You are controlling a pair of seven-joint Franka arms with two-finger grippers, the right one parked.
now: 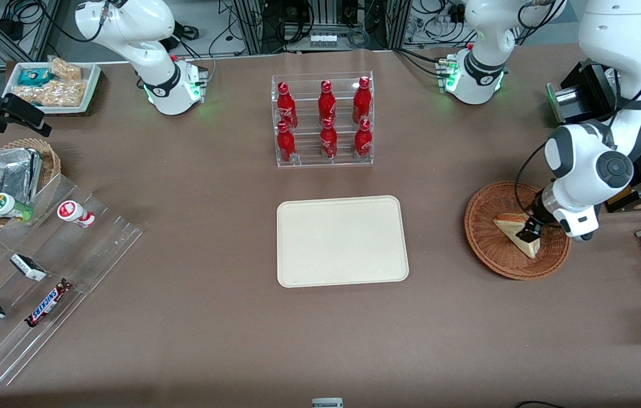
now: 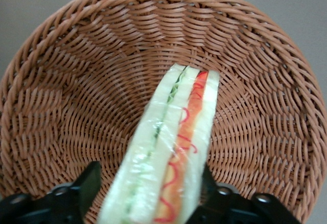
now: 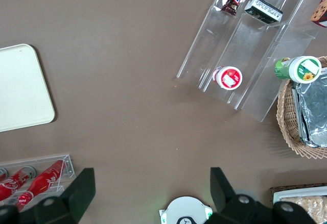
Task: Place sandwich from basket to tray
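a large round shallow brown woven wicker basket (image 1: 501,258) is seen near the working arm's end of a brown table (image 1: 184,317). in it a small triangular wedge of pale white bread, the sandwich (image 1: 516,233), is lying with its orange-red and green filling layers turned to one edge; nothing else is seen in the basket.

the left arm's black two-finger gripper (image 1: 529,230) is lowered into the basket, right over the sandwich. in the left wrist view the gripper (image 2: 148,191) is seen astride the wedge: one dark finger (image 2: 89,185) is set beside the bread face and the other is tucked against the opposite face. the fingers are held apart, straddling the sandwich (image 2: 166,157); they appear close to it, not yet squeezed shut. the long axis of the sandwich is seen running straight away from the wrist, between the fingers, so a plain closing is judged to be all the coming grasp needs.

a flat cream-beige rectangular tray (image 1: 342,241) with rounded corners is laid at the middle of the table, well apart from the basket, toward the parked arm's end. nothing is lying on it. the sandwich is judged still to be lifted and carried sideways to it.

farther from the front camera than the tray, a clear acrylic rack (image 1: 323,120) is holding six red bottles.
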